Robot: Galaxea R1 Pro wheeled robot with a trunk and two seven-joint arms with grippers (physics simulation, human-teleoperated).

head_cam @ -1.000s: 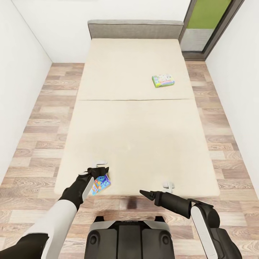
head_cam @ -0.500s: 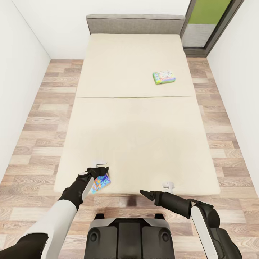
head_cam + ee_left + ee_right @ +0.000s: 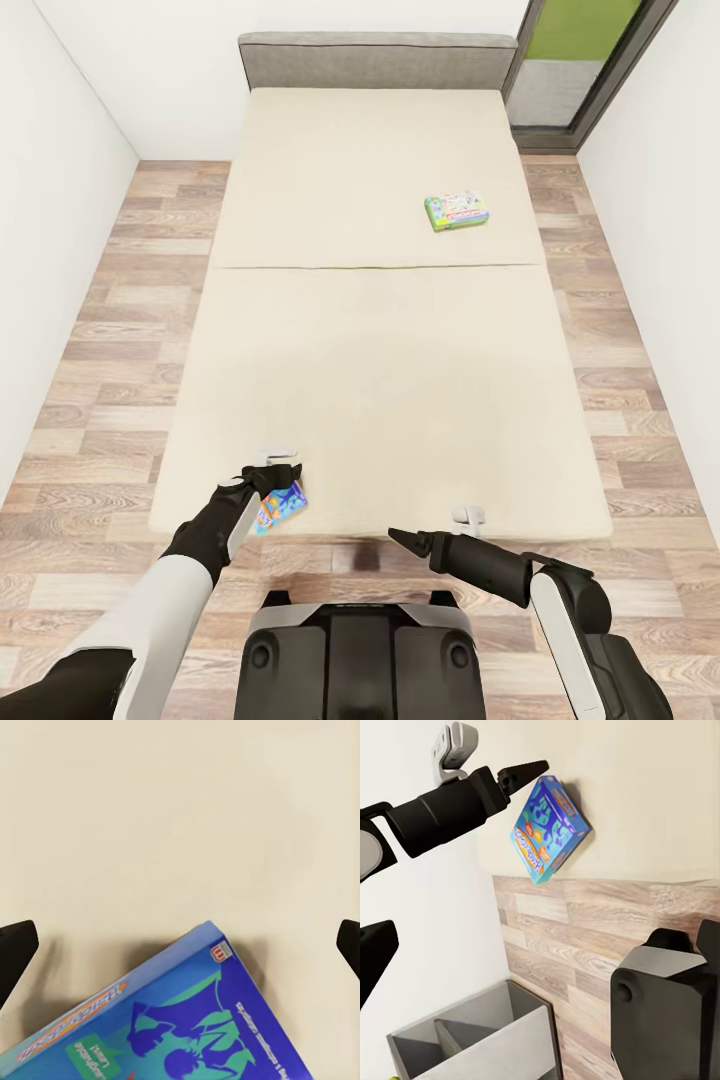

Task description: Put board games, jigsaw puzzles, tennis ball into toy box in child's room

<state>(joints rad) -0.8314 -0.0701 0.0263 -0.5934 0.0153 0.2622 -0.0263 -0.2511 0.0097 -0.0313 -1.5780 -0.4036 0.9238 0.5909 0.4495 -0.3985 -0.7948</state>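
Standing by the bed (image 3: pixel 380 370), nothing had moved; the left gripper (image 3: pixel 283 478) hovered open above the blue board game (image 3: pixel 280 508) on it.

Printing on the blue board game (image 3: pixel 187 1027) at the near left edge of the bed (image 3: pixel 380 380): an orange title strip, a green label, a small red logo and a line of white small print, none sharp enough to read. Red lettering across the green board game (image 3: pixel 456 211) at the far right, too small to make out.
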